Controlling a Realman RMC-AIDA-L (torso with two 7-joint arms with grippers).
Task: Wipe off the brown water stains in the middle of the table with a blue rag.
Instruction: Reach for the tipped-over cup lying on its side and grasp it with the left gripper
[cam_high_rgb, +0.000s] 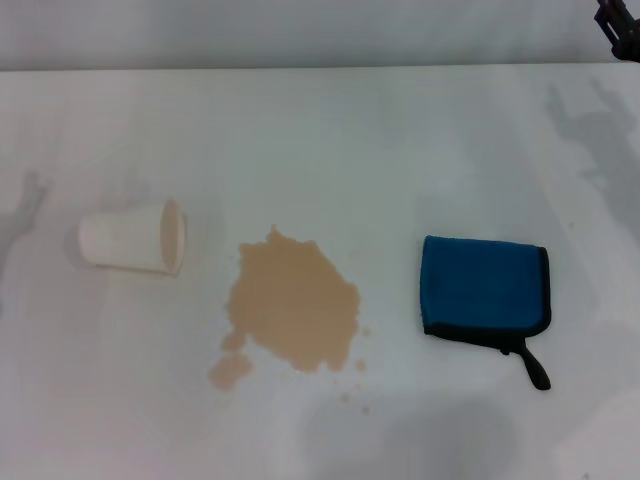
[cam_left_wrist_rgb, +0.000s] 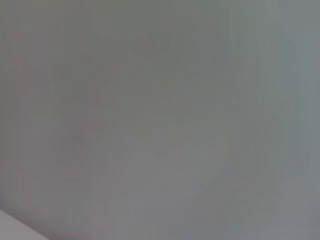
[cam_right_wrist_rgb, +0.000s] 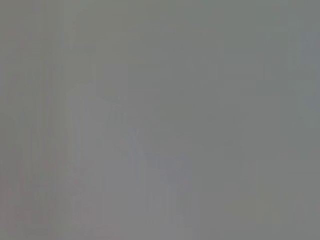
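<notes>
nothing was wiped yet: the brown puddle (cam_high_rgb: 293, 305) sat mid-worktop (cam_high_rgb: 400, 140), the blue rag (cam_high_rgb: 484, 287) lay untouched to its right. the right gripper (cam_high_rgb: 622, 25) hung far back, part open; picking up the rag looked next.

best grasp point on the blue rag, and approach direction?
Come straight down with the right gripper, probably pinching the rag across its stain-side folded edge. It lies flat on the table, so no side offers anything to get under. Avoid the thin black loop at its near corner; the rag would dangle.
</notes>
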